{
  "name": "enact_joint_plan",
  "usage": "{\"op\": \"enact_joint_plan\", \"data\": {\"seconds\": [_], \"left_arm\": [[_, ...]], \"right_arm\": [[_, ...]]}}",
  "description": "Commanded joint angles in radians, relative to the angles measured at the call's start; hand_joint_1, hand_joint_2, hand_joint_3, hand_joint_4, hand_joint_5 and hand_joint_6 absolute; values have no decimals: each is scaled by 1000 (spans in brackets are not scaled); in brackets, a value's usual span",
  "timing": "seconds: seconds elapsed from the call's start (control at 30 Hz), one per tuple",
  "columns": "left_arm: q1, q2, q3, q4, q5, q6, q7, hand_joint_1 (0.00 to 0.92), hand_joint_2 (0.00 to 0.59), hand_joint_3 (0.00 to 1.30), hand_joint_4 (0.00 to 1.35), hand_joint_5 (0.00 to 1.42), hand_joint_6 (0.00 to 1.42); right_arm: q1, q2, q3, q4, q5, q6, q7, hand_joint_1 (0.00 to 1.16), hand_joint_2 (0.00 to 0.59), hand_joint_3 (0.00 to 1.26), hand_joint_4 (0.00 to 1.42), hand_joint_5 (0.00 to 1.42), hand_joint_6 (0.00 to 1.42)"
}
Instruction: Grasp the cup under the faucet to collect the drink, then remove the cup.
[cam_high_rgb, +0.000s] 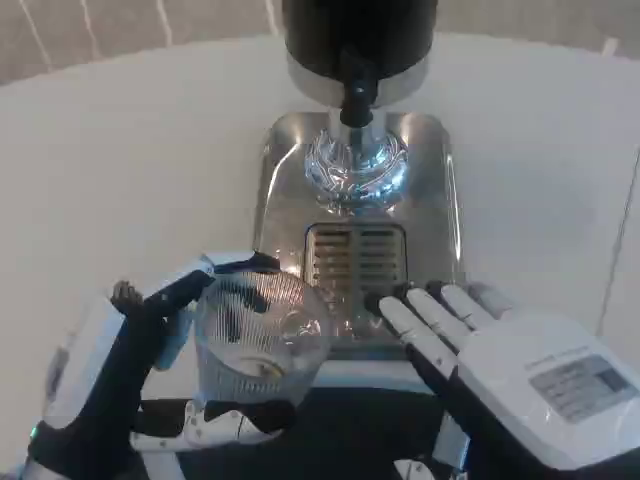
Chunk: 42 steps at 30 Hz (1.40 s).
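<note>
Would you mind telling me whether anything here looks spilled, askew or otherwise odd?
Nothing looks spilled or damaged. The left hand holds the ribbed clear cup upright, in front of the dispenser's drip grille rather than under the faucet.

Looked like a lab or demo setup rather than anyone's kitchen: a plain round white table (120, 150) with just one appliance on it, a steel-based drink dispenser (358, 190) with a black faucet (356, 95) and a slotted drip grille (355, 258). Pale ribbed paneling (90, 30) ran behind the table, though the exact sort of room was hard to tell
</note>
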Motion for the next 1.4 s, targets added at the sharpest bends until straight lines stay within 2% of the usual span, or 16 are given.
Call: {"op": "enact_joint_plan", "data": {"seconds": [0.03, 0.47, 0.63, 0.9, 0.97, 1.13, 1.4], "left_arm": [[-6, 4, 1, 2, -13, -17, 26, 568, 95, 923, 1122, 1348, 1424], [4, -4, -4, -5, -25, 2, 19, 568, 95, 923, 1121, 1348, 1424], [-16, -18, -7, 7, -14, 25, 33, 568, 95, 923, 1121, 1348, 1424], [-121, -58, -46, 109, 44, 68, 119, 568, 95, 923, 1121, 1348, 1424], [-157, -65, -64, 156, 66, 77, 157, 568, 95, 923, 1121, 1348, 1424], [-265, -76, -116, 285, 113, 114, 265, 568, 95, 923, 1121, 1348, 1424], [-399, -94, -219, 462, 144, 169, 415, 568, 95, 923, 1121, 1348, 1424]], "right_arm": [[-3, 19, 1, -15, -5, 4, 2, 372, 535, 0, 0, 0, 0], [4, 34, 3, -15, -16, 7, -2, 368, 535, 0, 0, 0, 0], [15, 38, -14, -15, -6, -1, -10, 367, 535, 0, 0, 0, 0], [56, 51, -79, -15, 48, -46, -18, 367, 535, 0, 0, 0, 0], [63, 54, -112, -15, 72, -69, -15, 367, 535, 0, 0, 0, 0], [79, 79, -204, -15, 136, -131, -4, 367, 535, 0, 0, 0, 0], [66, 102, -273, -15, 183, -173, 38, 367, 535, 0, 0, 0, 0]]}}
